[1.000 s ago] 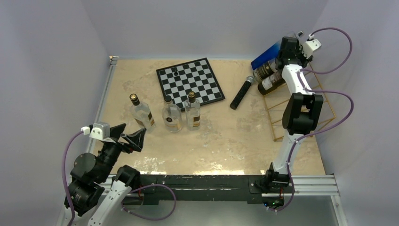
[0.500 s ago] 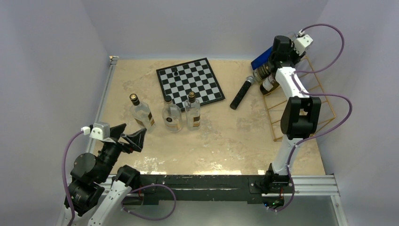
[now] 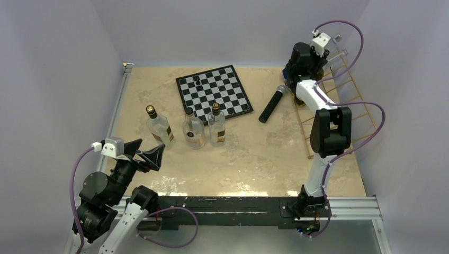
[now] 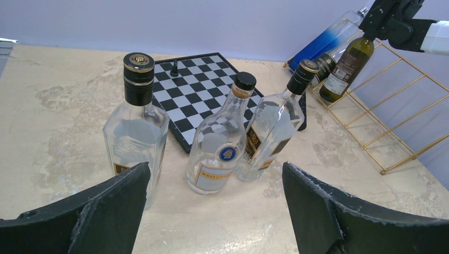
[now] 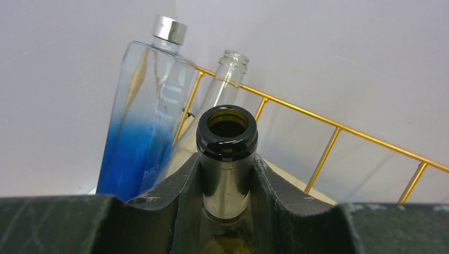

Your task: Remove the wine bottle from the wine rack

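Note:
The wine bottle [image 4: 344, 67] is dark olive green with an open mouth [image 5: 226, 128]. My right gripper [image 5: 226, 186] is shut on its neck and holds it tilted, base down, at the left end of the gold wire wine rack [image 3: 347, 92]. The rack also shows in the left wrist view [image 4: 394, 119]. In the top view the right gripper [image 3: 302, 57] is at the back right and hides most of the bottle. My left gripper [image 3: 146, 152] is open and empty near the front left, its fingers [image 4: 317, 211] apart.
A blue-tinted bottle [image 5: 142, 124] and a clear bottle [image 5: 224, 79] lean by the rack's far end. Three clear spirit bottles [image 3: 194, 129] stand mid-left. A chessboard [image 3: 214, 92] lies at the back. A black microphone [image 3: 270, 106] lies left of the rack.
My right gripper has swung left and towards the back wall with the wine bottle, tipping it more upright. More of the rack's rungs now show. The left arm has not moved.

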`<state>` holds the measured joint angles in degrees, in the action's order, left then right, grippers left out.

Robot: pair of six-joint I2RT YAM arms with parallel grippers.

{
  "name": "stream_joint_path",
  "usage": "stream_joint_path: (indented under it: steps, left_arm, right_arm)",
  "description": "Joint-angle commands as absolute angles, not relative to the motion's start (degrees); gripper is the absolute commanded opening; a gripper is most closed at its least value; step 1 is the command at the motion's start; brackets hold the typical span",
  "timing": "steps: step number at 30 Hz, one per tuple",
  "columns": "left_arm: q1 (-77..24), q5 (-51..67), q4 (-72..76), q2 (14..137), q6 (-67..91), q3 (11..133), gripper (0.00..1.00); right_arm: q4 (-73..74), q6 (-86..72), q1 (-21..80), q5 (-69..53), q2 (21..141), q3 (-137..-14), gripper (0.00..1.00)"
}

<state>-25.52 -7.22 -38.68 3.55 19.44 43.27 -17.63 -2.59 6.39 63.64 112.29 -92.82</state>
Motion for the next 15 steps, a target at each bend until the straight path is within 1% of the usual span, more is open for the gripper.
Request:
stream_joint_path:
  steps: [1,3,9,15]
  left_arm:
    - [-25.66,-7.11,-37.29,3.28,18.72,43.40,0.98]
    - [-25.66,-7.14,-37.28,3.27,18.72,43.39,0.98]
    - [-25.66,-6.64,-37.14,4.01,18.56,43.30,0.98]
    - [-25.66,-7.31,-37.42,3.97,18.50,43.29,0.98]
  right_arm:
    - [-41.32,14.18,9.17,67.41,107.05,-92.50,0.00]
    - [-46.26,19.19,10.15,67.58,106.97,-92.80,0.00]
    - [-52.52,28.64,13.51,67.62,103.80,-91.96,0.00]
    - [-48.17,28.32,17.26,66.70,96.68,-87.87,0.00]
